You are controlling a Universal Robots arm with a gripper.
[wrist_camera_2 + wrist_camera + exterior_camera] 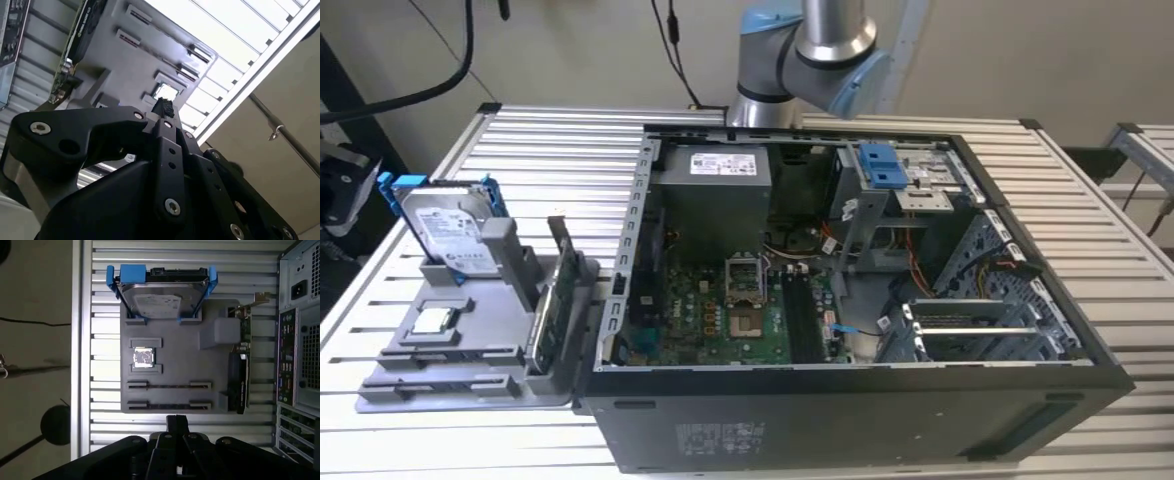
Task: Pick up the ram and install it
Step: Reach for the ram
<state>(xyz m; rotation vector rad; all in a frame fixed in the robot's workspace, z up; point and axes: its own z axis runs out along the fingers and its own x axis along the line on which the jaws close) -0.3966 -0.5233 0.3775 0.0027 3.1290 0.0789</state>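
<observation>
**Ram on edge in the tray, claw closed above it**

You're looking straight down on the grey tray (172, 347) in the first wrist view. The ram (170, 405) reads as a thin dark strip standing on edge in the long slot closest to your gripper (176, 421). A similar dark line sits in the next slot over, and I can't tell you whether that one is filled. The ram's label side doesn't show from here.

Its long axis runs along the table's slats. That puts it in line with the broad face of the hard drive (159, 299) and square across the length of the green card (244, 355), which stands on edge on the tray's case side. A processor chip (143, 357) sits in its pocket between the drive and the slots. In the exterior view the ram (440, 383) lies by the tray's near edge, running from the exterior view's left to its right.

Your claw is closed, fingertips together with nothing between them; the second wrist view shows the gripper (162, 106) the same way. It hangs over the tray's edge, clear of the ram.

Everything rests on a pale slatted metal table (534, 140). The computer case (854, 420) lies open just beside the tray, motherboard (720, 310) facing up. The arm (814, 45) rises behind the case against a plain pale wall (1014, 50), with black cables (674, 40) hanging down. Off the table's edge you've got a dull brownish floor (35, 340).
</observation>
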